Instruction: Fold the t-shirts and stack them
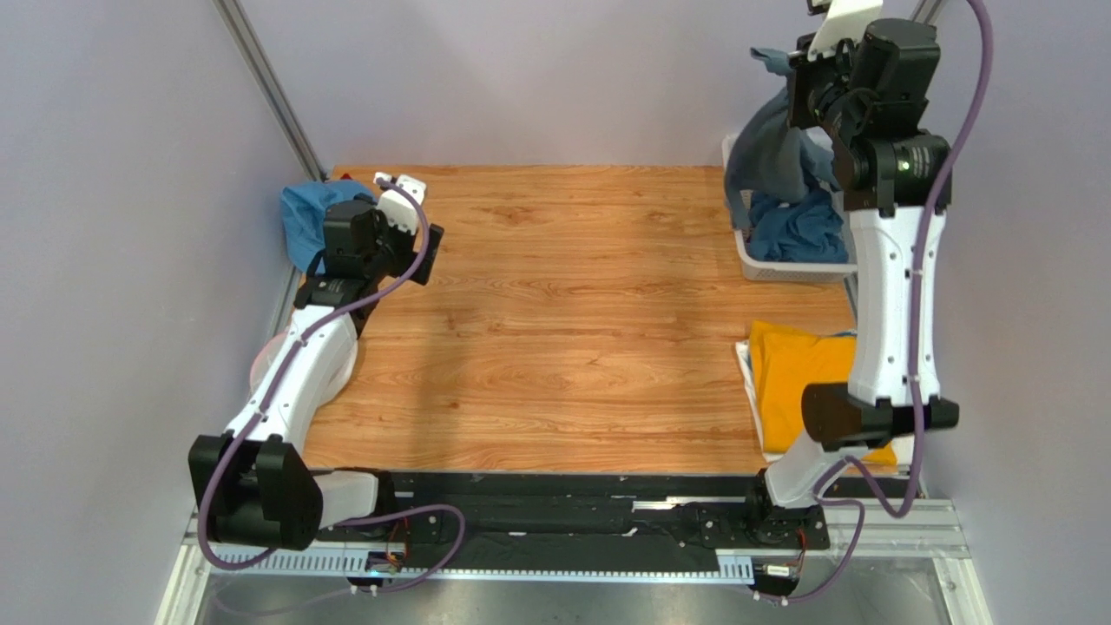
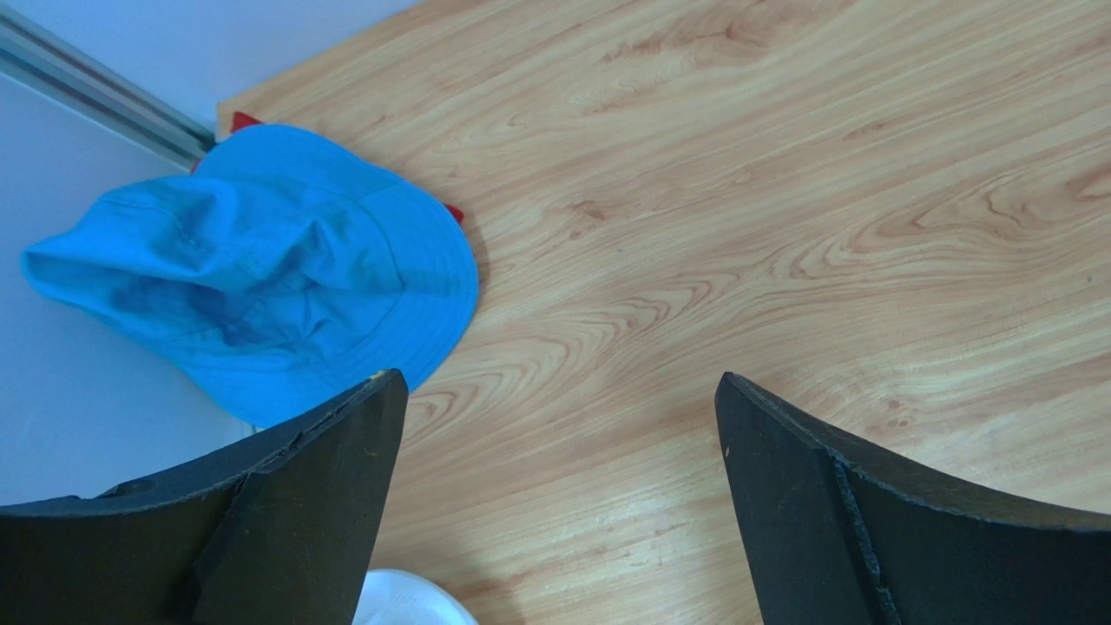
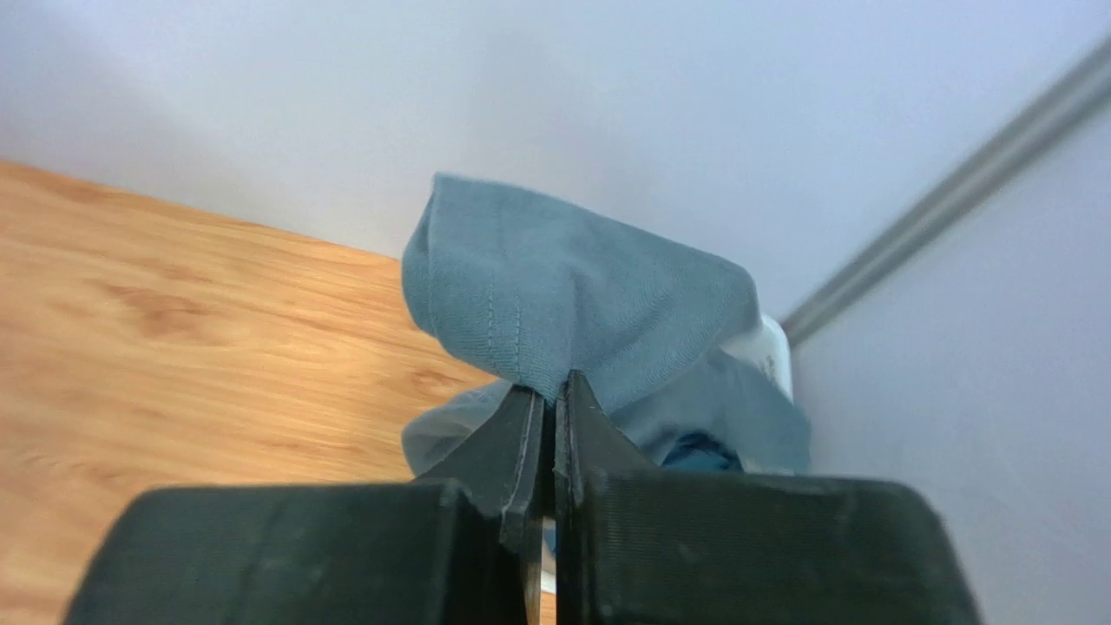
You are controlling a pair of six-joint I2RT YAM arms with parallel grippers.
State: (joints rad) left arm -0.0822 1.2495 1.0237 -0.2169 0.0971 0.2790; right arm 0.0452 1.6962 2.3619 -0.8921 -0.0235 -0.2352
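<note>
My right gripper (image 3: 553, 388) is shut on a dark slate-blue t-shirt (image 3: 587, 293) and holds it high above the white bin at the back right; in the top view the t-shirt (image 1: 770, 150) hangs from the gripper (image 1: 798, 68) down into the bin (image 1: 783, 268). A second, brighter blue shirt (image 1: 798, 228) lies in the bin. A mustard-yellow t-shirt (image 1: 796, 371) lies folded on the table's right edge over a white one (image 1: 749, 365). My left gripper (image 2: 558, 391) is open and empty over bare wood at the back left.
A bright blue brimmed hat (image 2: 274, 280) lies at the table's back-left corner, just left of my left gripper; it shows in the top view (image 1: 311, 215) too. A white round thing (image 2: 407, 599) peeks in below the left finger. The wooden table (image 1: 574, 313) spreads between the arms.
</note>
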